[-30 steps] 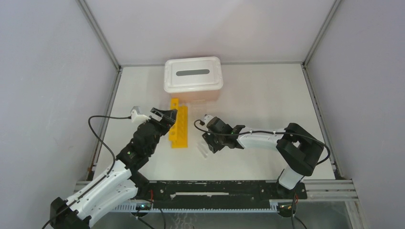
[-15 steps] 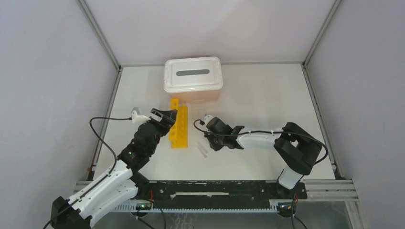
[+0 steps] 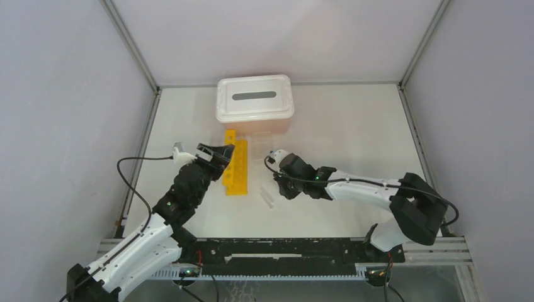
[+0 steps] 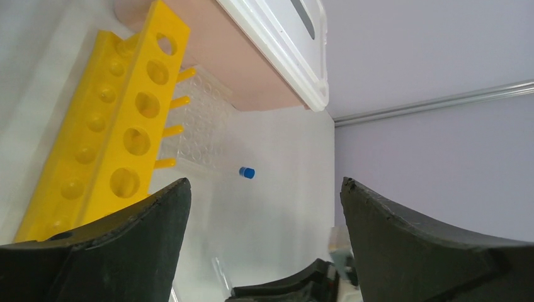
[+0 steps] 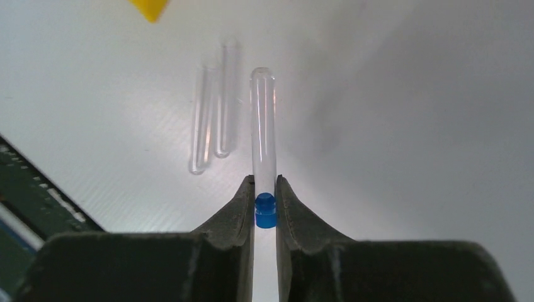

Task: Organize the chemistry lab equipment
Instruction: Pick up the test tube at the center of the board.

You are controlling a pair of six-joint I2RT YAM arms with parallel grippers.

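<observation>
Right wrist cam: my right pincer (image 5: 264, 186) is clamped on a blue-capped tube (image 5: 263, 126) by its cap; my left pincer (image 4: 264, 184) gapes wide.

Far middle: pink bin (image 3: 255, 100) walled it off | left of centre: yellow rack (image 3: 236, 165) and clear gridded rack (image 4: 201, 126) stood side by side, close to the bin | near centre: two loose tubes (image 5: 221, 107) lay just beside the right pincer (image 5: 265, 192) | right half of counter (image 3: 365, 132): open passage

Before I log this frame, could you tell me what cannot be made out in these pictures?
- Pink bin contents: top view, white lid covers them.
- Clear gridded rack, partly: left wrist view, yellow rack hides it.
- Blue-capped tube, cap sides: right wrist view, fingers cover them.
</observation>
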